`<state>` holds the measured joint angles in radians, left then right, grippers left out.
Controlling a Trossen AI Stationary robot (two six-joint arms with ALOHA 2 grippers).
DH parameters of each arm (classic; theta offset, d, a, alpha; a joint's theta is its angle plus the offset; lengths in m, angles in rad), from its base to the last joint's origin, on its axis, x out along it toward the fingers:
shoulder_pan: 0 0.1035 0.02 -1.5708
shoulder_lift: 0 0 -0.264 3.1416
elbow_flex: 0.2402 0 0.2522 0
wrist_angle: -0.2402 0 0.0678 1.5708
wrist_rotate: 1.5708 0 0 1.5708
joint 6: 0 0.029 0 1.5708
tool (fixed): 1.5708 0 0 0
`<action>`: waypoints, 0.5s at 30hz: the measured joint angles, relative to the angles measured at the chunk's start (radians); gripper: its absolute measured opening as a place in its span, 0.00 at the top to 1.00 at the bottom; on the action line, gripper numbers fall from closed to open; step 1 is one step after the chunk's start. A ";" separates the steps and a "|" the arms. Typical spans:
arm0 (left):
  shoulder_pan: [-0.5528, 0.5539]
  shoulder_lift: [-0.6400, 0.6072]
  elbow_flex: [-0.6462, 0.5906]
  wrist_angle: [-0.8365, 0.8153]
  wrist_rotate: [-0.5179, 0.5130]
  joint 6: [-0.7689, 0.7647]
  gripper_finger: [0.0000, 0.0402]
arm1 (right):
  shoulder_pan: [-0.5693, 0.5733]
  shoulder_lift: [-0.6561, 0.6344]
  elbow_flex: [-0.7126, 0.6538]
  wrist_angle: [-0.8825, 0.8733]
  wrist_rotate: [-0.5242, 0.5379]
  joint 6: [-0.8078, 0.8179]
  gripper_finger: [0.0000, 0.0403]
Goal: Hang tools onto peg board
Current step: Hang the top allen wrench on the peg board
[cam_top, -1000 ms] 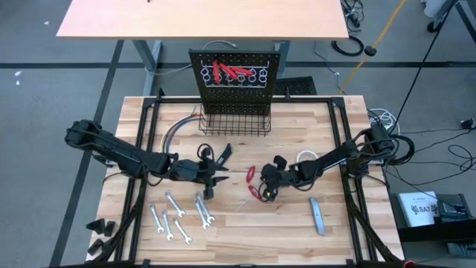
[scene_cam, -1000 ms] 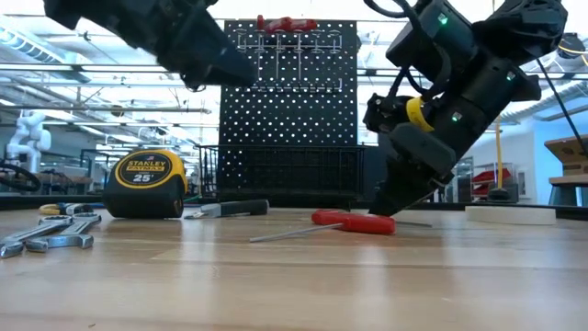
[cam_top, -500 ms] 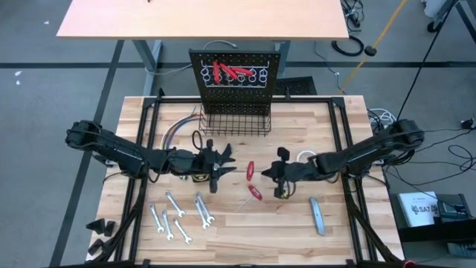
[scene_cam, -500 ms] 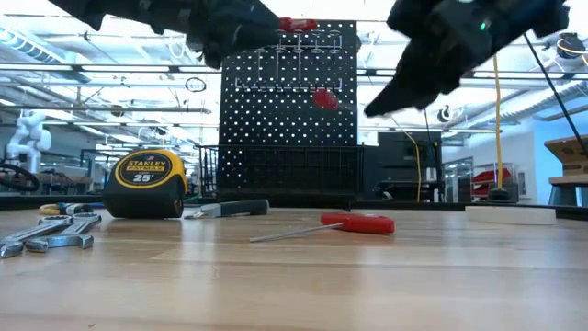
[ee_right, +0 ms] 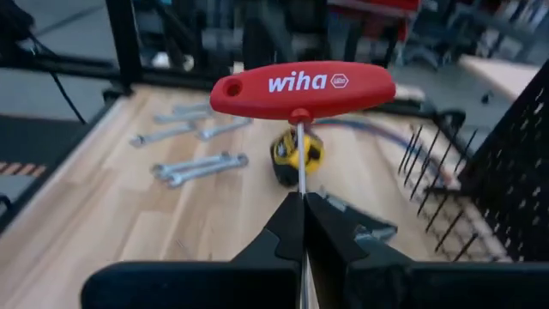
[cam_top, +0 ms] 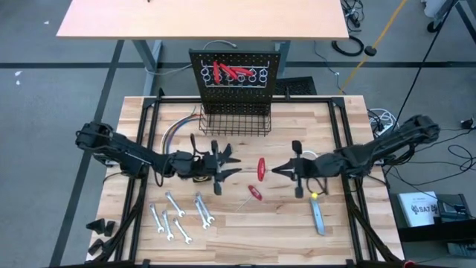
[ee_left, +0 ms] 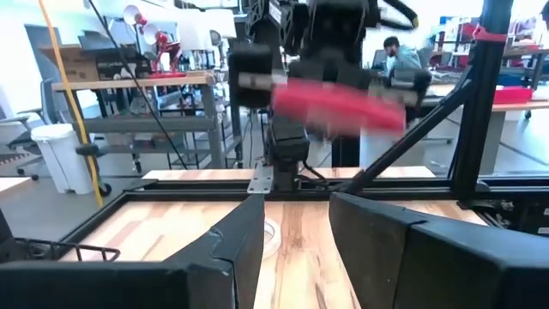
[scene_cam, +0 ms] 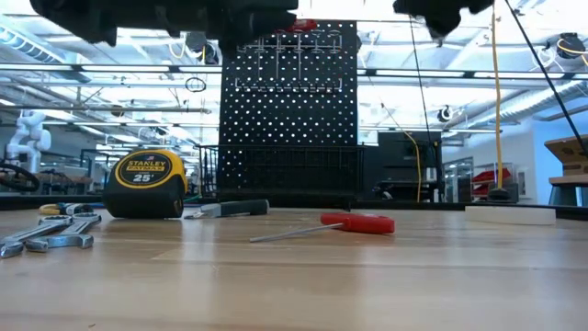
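Silver open-end wrenches [cam_top: 178, 217] at 7 o'clock on the desk [cam_top: 238, 238], unhung. Left tool [cam_top: 223, 165] half spread, empty. We hold a red T-handled key [ee_right: 302, 86] pinched in the right tool [ee_right: 303, 225]. Black perforated peg board [cam_top: 236, 77] at 12 o'clock bears a few red pieces; most remain.

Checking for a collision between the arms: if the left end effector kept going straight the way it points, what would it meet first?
Most likely the red T-handle key held by the right end effector, straight ahead of the left end effector; heights are hard to judge.
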<state>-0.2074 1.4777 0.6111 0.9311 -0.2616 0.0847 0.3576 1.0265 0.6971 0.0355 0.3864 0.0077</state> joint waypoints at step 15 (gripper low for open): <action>0.038 0.405 0.181 0.629 0.109 -0.022 0.65 | -0.005 -0.068 0.002 0.260 -0.131 -0.132 1.00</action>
<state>-0.1697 1.8830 0.7921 1.5600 -0.1524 0.0625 0.3527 0.9580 0.6994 0.2954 0.2556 -0.1241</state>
